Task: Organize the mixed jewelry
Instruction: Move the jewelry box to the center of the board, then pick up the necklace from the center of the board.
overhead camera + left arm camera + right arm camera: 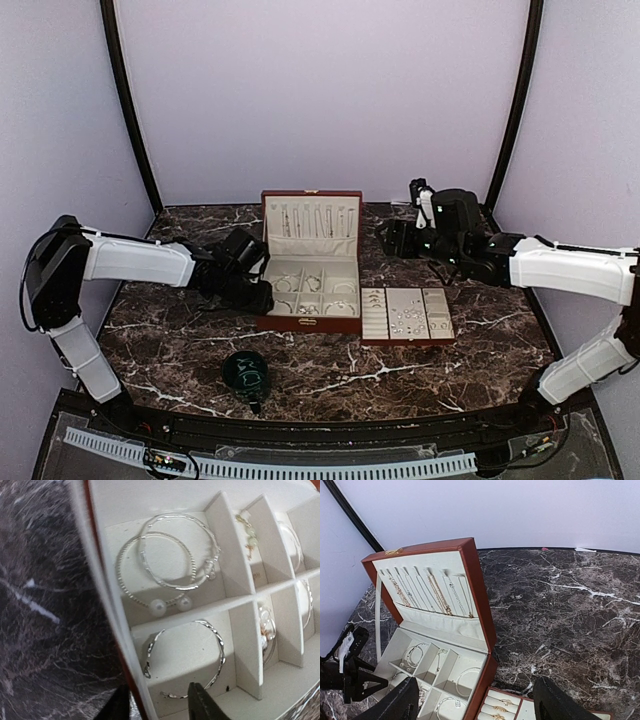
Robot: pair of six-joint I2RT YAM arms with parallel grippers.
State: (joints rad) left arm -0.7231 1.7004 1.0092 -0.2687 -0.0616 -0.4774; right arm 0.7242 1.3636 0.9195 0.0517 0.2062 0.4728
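Mixed jewelry [310,296] lies in the cream compartments of the open jewelry box [305,324] at centre. The left arm [135,262], reaching low from the left, is nearer. Its left gripper [162,706], fingers parted, seems to straddle the box wall, with a silver bangle [220,650] just above its tip. Right gripper [475,702] hovers upper right, fingers wide apart, empty.

box [305,325]: red-brown, cream lining | table [420,375]: black marble, white veins | cup [245,371]: dark green | jewelry [158,607]: silvery

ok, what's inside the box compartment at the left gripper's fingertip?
One twisted silver bangle, open-ended. The dark fingertip covers part of its near rim; nothing else shows.
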